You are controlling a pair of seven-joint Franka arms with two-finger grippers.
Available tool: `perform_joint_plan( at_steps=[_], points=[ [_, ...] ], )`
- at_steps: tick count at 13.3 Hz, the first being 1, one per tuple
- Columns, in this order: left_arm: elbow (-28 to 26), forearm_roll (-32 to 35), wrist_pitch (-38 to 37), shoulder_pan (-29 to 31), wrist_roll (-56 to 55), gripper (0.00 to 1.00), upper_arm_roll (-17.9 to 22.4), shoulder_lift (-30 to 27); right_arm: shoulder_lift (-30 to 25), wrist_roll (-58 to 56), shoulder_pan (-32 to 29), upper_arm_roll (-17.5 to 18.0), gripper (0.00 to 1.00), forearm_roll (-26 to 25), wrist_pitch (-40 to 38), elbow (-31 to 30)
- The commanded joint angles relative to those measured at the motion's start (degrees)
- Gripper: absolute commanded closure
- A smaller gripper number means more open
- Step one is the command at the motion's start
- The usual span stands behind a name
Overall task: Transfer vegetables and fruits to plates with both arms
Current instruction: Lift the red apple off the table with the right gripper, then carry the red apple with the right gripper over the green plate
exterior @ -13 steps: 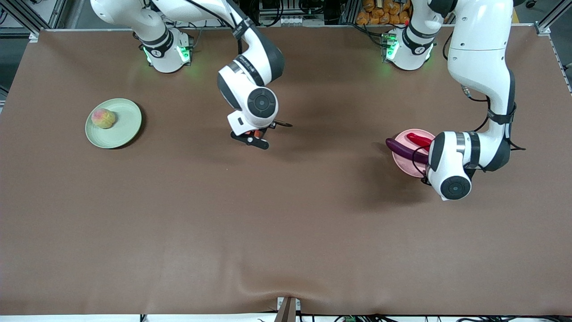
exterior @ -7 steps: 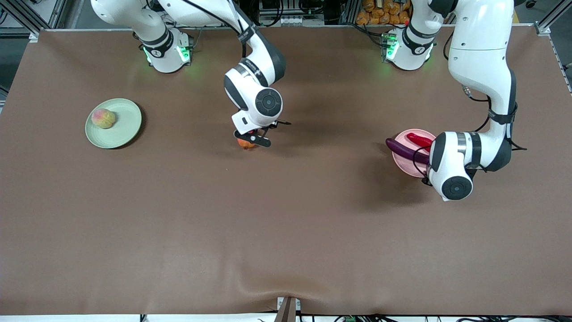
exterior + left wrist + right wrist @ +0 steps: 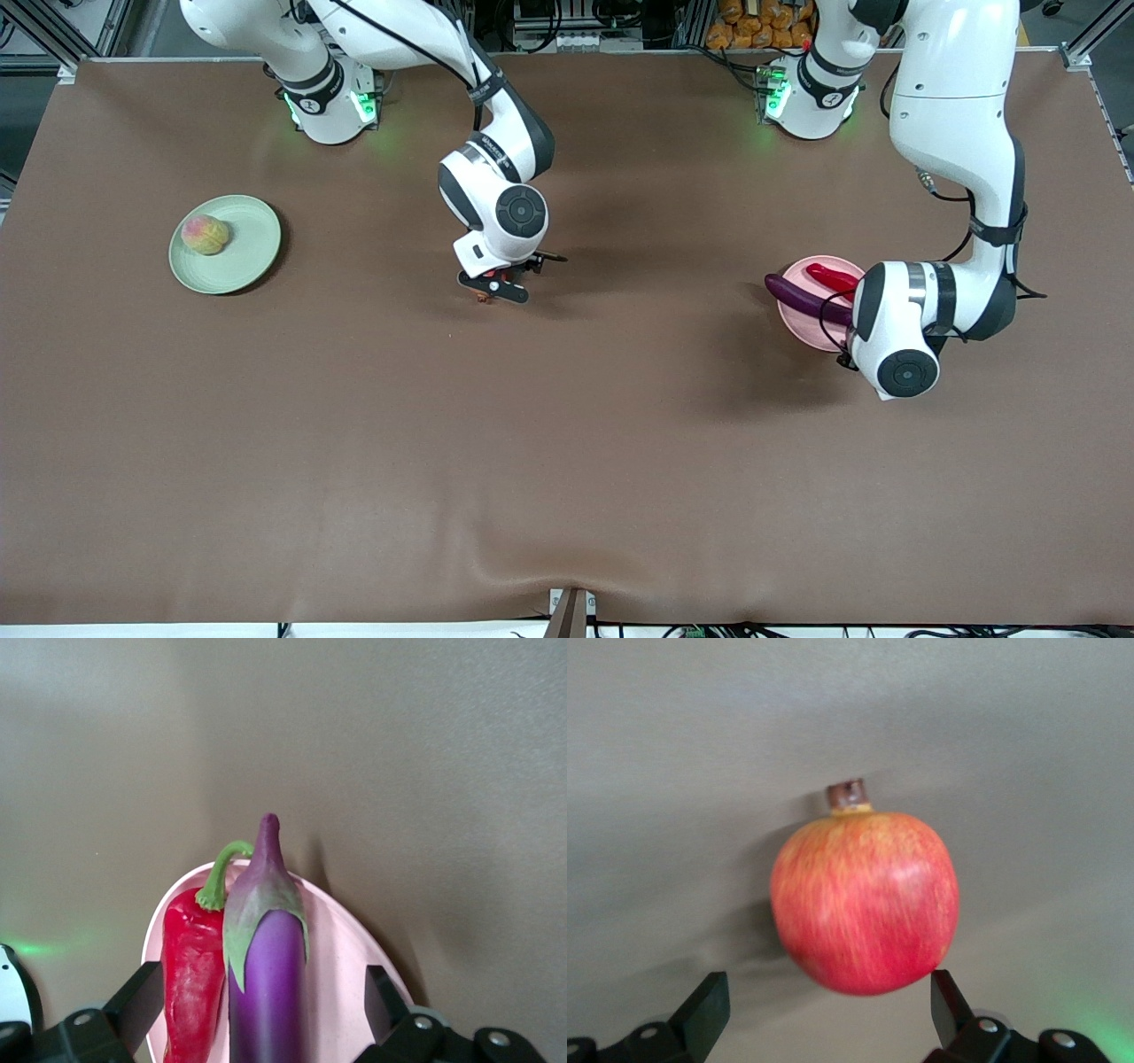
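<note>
Pomegranate sits on the bare table near the middle, under the right gripper, whose fingers are spread wide on either side of it and not touching; from the front only a sliver of orange shows below the gripper. Peach rests on the green plate toward the right arm's end. Eggplant and chili lie side by side on the pink plate toward the left arm's end, one eggplant end overhanging the rim. Left gripper hovers over them, fingers spread, holding nothing.
</note>
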Motion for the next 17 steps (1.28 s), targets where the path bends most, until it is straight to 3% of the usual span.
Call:
perform_joint_plan(
  at_steps=[1, 5, 6, 7, 10, 12, 15, 17],
  points=[
    [0.6, 1.5, -1.3, 0.4, -0.4, 0.00, -0.3, -0.8, 0.0, 0.9, -0.6, 0.4, 0.00, -3.6, 1.1, -2.3],
    [0.6, 1.5, -1.3, 0.4, -0.4, 0.00, -0.4, -0.8, 0.8, 0.9, -2.4, 0.4, 0.00, -4.5, 4.5, -2.5],
    [0.6, 1.5, -1.2, 0.4, -0.4, 0.00, -0.3, -0.8, 0.7, 0.5, -2.5, 0.4, 0.40, -4.5, 4.3, -2.5],
    [0.6, 1.6, -1.3, 0.4, -0.4, 0.00, -0.4, -0.8, 0.4, 0.4, -2.8, 0.4, 0.96, -4.5, 3.7, -2.3],
    [0.6, 1.6, -1.2, 0.4, -0.5, 0.00, -0.3, -0.8, -2.5, -0.4, -4.5, 0.2, 1.00, -4.5, -2.3, -1.4],
    [0.6, 1.6, -1.2, 0.5, -0.5, 0.00, -0.3, -0.8, -7.0, -8.6, -8.0, -1.5, 1.00, -4.5, -10.8, 0.3],
    [1.2, 1.6, -1.3, 0.7, -0.1, 0.00, -0.4, -0.9, -13.6, -22.8, -13.7, -6.5, 1.00, -4.6, -20.2, 0.1],
    [1.8, 2.0, -1.3, 0.8, 0.2, 0.00, -0.3, -1.7, -15.5, -33.6, -15.8, -12.0, 1.00, -5.1, -22.9, -0.6]
  ],
)
